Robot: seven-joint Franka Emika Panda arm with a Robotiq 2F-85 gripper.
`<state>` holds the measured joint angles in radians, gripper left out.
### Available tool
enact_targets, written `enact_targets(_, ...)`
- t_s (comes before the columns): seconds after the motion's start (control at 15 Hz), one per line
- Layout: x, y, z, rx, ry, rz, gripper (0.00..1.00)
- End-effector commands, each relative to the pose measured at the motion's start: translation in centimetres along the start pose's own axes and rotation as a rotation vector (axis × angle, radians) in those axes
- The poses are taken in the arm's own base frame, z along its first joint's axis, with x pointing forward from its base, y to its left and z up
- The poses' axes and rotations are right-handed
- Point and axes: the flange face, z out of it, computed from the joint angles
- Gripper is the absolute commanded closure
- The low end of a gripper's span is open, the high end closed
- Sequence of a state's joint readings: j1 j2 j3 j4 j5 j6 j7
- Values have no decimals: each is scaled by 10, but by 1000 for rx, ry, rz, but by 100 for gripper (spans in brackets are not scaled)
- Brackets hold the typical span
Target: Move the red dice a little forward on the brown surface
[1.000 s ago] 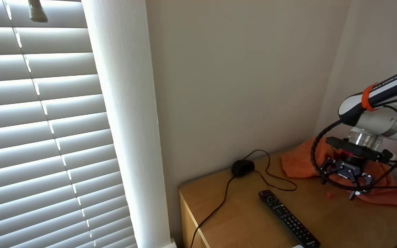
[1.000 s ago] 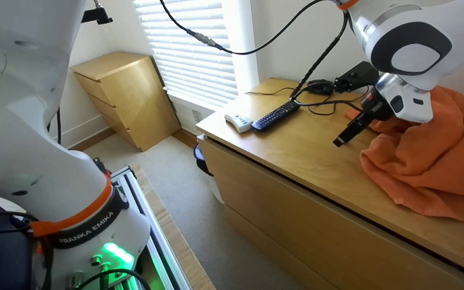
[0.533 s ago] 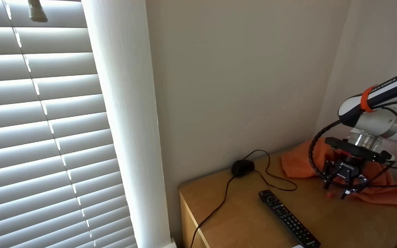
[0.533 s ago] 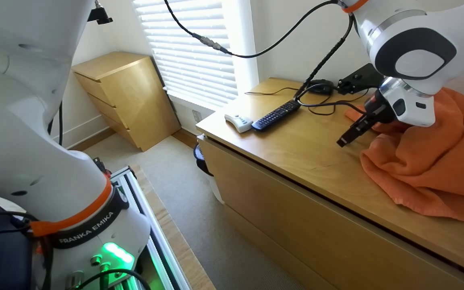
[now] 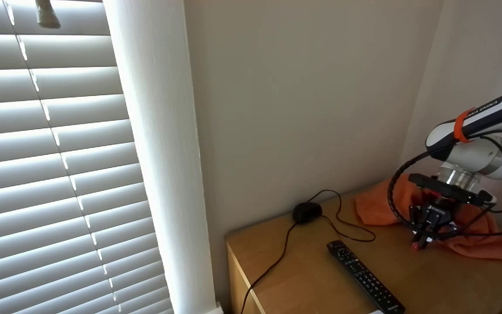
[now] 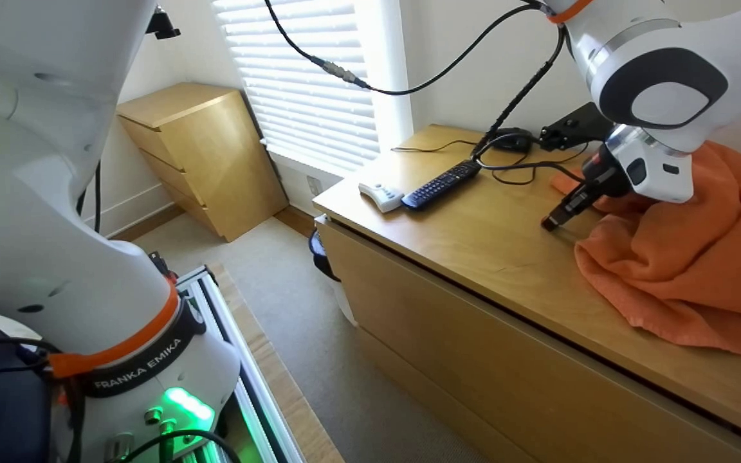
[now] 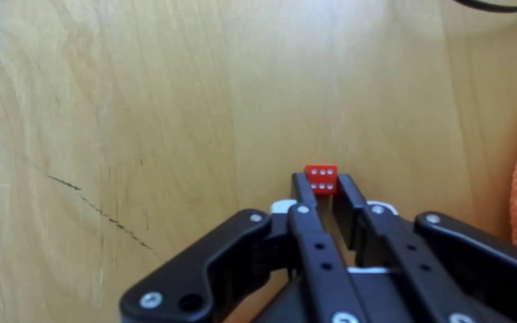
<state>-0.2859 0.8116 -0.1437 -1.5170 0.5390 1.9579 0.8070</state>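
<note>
The red dice (image 7: 322,179), with white dots, sits between the tips of my two black fingers (image 7: 304,190). My gripper (image 7: 322,177) is shut on it, one pad against each side. In an exterior view the dice (image 5: 415,246) shows as a small red spot at the fingertips, down at the brown surface (image 5: 312,270); whether it still touches the wood I cannot tell. From another angle my gripper (image 6: 549,223) points down at the cabinet top (image 6: 467,244), and the dice cannot be made out there.
An orange cloth (image 6: 679,257) lies bunched close beside the gripper. Farther along the top are a black remote (image 6: 441,184), a white controller (image 6: 381,195) and a black box (image 5: 307,212) with a thin cable. The top's front edge (image 6: 473,287) runs alongside.
The fingers stood wide apart with the dice lying free near them; they have closed onto it. The gripper came slightly lower during this, and the dice shifted only barely.
</note>
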Motion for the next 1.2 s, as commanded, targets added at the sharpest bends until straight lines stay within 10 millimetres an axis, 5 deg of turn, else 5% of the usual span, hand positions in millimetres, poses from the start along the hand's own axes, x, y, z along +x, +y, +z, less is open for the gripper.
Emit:
enact_targets(0.0,-13,-6,4,-17,7,3,96)
enact_targets(0.6,-84,-35,10,-14,309,-43,96)
enact_targets(1.13,-118,-36,23,50,594,-43,96)
